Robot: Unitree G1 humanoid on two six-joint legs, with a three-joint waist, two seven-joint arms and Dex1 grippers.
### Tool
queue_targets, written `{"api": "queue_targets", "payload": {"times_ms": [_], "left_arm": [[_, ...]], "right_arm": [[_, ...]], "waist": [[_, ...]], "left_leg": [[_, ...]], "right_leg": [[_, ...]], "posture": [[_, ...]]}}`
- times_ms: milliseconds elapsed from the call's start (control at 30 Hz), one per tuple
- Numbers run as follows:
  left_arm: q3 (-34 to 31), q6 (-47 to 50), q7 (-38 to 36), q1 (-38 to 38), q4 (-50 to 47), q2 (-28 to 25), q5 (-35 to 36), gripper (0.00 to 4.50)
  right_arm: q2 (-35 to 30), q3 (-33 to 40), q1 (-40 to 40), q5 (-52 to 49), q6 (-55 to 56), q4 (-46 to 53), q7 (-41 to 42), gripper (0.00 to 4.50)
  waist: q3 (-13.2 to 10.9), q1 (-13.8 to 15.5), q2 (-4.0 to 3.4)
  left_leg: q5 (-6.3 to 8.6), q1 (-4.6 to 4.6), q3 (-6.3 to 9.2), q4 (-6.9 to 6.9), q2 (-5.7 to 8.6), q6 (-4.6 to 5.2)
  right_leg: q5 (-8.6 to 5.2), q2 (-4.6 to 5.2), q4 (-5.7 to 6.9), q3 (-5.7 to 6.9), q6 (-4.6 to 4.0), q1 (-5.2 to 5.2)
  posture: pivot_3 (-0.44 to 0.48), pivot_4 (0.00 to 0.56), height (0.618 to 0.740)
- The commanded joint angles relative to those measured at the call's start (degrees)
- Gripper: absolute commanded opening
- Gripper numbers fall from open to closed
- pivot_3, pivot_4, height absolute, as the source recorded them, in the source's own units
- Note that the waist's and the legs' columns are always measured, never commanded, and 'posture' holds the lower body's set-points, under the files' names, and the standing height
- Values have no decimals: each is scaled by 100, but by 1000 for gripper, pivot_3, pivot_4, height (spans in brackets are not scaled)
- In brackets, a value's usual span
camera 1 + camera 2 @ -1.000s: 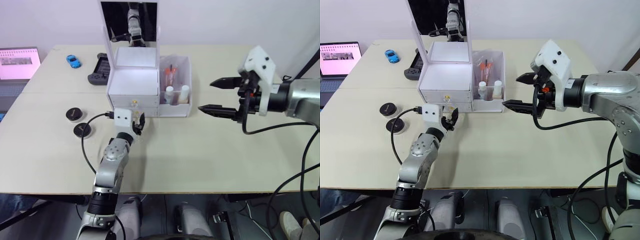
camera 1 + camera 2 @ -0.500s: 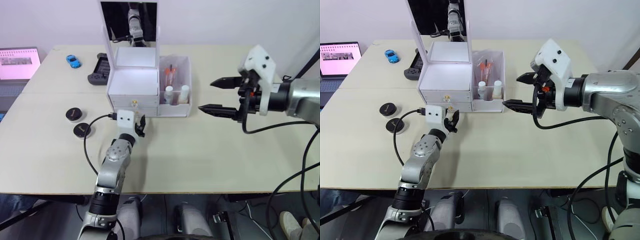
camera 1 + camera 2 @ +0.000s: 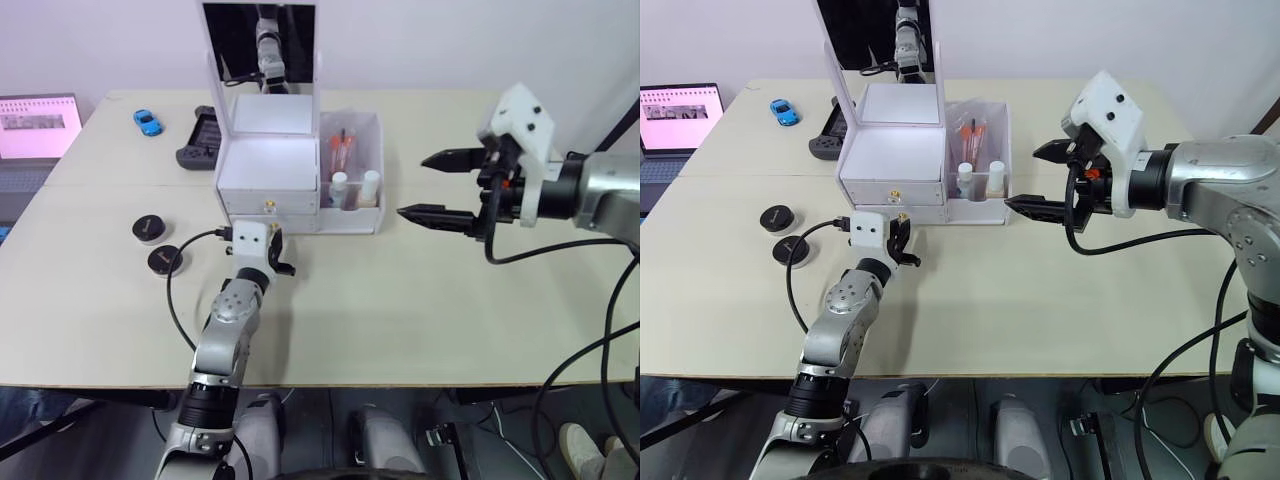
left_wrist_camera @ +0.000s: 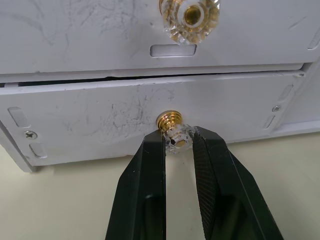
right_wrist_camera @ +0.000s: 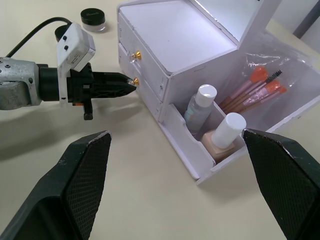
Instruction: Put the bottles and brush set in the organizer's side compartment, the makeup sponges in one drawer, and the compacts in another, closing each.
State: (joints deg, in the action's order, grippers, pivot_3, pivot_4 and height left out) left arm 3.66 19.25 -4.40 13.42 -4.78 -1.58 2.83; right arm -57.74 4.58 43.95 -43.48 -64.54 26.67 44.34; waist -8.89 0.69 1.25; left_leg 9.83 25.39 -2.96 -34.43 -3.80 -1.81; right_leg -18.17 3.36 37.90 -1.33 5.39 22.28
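White plastic makes up the organizer (image 3: 268,165), which stands on the table (image 3: 400,300) with its mirror lid (image 3: 259,40) up. The left pincer (image 4: 178,145) is right at the front of it, pinching the gold knob (image 4: 173,134) of the lower drawer (image 4: 90,125) between its two black fingers. The upper drawer (image 4: 75,30) sits just above, with its own knob (image 4: 189,15). A thin dark gap shows between the two drawers in the left wrist view. The side compartment (image 5: 210,155) is on the organizer's right side. In its low front part stand the clear bottle (image 5: 199,107) with a white cap and the squat beige bottle (image 5: 223,136), side by side. Behind them, in the tall part, the brush set (image 5: 255,87) leans in its clear sleeve with the orange tips up. The right pincer (image 3: 438,186) hangs in the air to the right of the organizer, well apart from it, with its fingers spread wide and nothing between them. Two black round compacts (image 3: 150,228) (image 3: 164,259) lie on the table to the left of the organizer, near each other. To the left of the organizer, toward the back of the table, are a black controller (image 3: 198,138) and a small blue toy car (image 3: 147,122). The right wrist view shows the bottles and brushes close up, and the left pincer's tips at the lower knob. The head views show the whole table.
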Motion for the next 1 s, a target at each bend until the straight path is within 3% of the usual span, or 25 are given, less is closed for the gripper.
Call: {"api": "queue_targets", "payload": {"times_ms": [33,600,967,1000], "left_arm": [[169,-190,-148,-216,-517,-138,-126,255],[261,1089,-475,-2349,-3189,-696,9,255],[495,1468,-373,-2657,-3581,-702,-61,255],[451,1461,-363,-2685,-3618,-693,-45,755]], "right_arm": [[13,34,113,19,98,66,7,4500],[316,-80,-65,-32,112,47,18,4500],[354,-259,49,53,267,-174,204,4500],[365,-283,74,68,283,-208,220,4500]], "waist": [[0,-3,0],[-1,-17,-2],[-2,-36,-3],[-2,-35,-3]], "left_leg": [[0,0,0,2,0,0],[0,-2,-3,12,-3,0],[1,0,-4,17,-3,1],[1,0,-3,17,-3,1]], "right_leg": [[0,0,0,0,0,0],[-8,19,-16,-4,-17,4],[-8,19,-35,-6,-17,2],[-7,19,-35,-6,-17,2]], "posture": [[0,150,740],[0,150,740],[0,150,740],[0,150,740]]}}
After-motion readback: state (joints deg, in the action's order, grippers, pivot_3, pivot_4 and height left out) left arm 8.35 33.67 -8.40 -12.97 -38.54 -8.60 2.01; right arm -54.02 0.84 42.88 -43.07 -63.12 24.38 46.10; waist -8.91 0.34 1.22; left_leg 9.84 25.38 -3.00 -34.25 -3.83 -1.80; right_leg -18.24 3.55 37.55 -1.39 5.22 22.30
